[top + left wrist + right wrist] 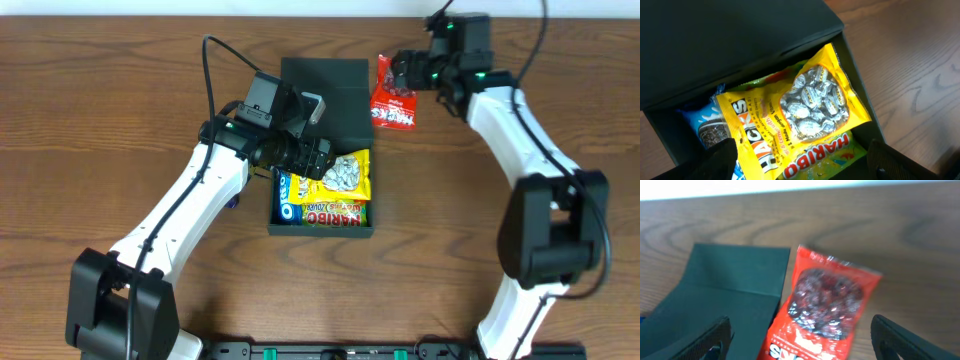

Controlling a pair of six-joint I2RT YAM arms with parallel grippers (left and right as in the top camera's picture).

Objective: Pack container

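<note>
The container (320, 233) is parked mid-frame, lid flapped open, already stuffed with packets. The left gripper (320, 157) is hung over it, jaws spread wide. Upper right, the right gripper (390, 72) is gaped wide by the red packet (393, 103). That packet could get shoved under the lid if it's pinched off-centre.

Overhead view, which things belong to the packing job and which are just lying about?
Job: dark green-black rigid square box; yellow plastic Hacks packet, blue Oreo packet and green-yellow Haribo packet inside it; red plastic Hacks packet by its lid.
Lying about: looping black cable; brown wooden table.
</note>
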